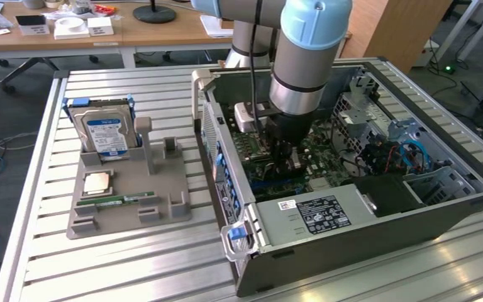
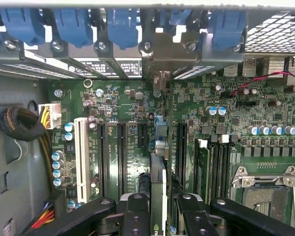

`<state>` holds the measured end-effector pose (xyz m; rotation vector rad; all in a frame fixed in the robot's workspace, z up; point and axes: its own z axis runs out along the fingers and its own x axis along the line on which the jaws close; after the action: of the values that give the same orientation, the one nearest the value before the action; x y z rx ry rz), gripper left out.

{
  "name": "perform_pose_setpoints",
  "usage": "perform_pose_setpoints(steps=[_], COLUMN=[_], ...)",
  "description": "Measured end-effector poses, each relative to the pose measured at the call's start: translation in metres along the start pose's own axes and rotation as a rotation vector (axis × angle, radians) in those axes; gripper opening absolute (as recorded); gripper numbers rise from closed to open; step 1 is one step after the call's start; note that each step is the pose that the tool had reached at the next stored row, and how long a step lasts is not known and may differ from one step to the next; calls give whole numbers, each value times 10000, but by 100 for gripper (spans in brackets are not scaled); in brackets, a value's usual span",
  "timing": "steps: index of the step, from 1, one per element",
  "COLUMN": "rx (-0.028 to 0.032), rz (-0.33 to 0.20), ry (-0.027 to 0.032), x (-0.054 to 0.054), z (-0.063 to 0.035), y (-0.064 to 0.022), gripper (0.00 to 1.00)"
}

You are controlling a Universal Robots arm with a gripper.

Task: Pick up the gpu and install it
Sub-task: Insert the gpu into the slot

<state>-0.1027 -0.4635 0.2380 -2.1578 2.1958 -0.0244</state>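
Note:
The gpu (image 2: 158, 172) appears edge-on in the wrist view as a thin upright card standing over the green motherboard (image 2: 128, 103), between two long black slots (image 2: 122, 152). Its far end reaches toward the rear slot panel with blue latches (image 2: 120, 24). My gripper (image 2: 157, 216) is shut on the card, with a black finger (image 2: 135, 216) on each side. Whether the card is down in a slot I cannot tell. In the exterior view the arm reaches down into the open computer case (image 1: 351, 214), and the gripper (image 1: 280, 160) is low over the board.
A grey holder (image 1: 128, 201) on the slatted table at the exterior view's left carries a hard drive (image 1: 105, 135), a CPU (image 1: 98, 182) and a RAM stick (image 1: 124, 200). Inside the case are the empty CPU socket (image 2: 265, 191), a sleeved cable bundle (image 2: 19, 123) and the power supply (image 1: 317, 214).

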Motion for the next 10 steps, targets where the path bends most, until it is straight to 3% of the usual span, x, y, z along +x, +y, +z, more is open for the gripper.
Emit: perform_pose_setpoints(steps=[10], rx=[4], rz=[17], ry=[4], x=[1], z=[1], y=[29], gripper=[26])
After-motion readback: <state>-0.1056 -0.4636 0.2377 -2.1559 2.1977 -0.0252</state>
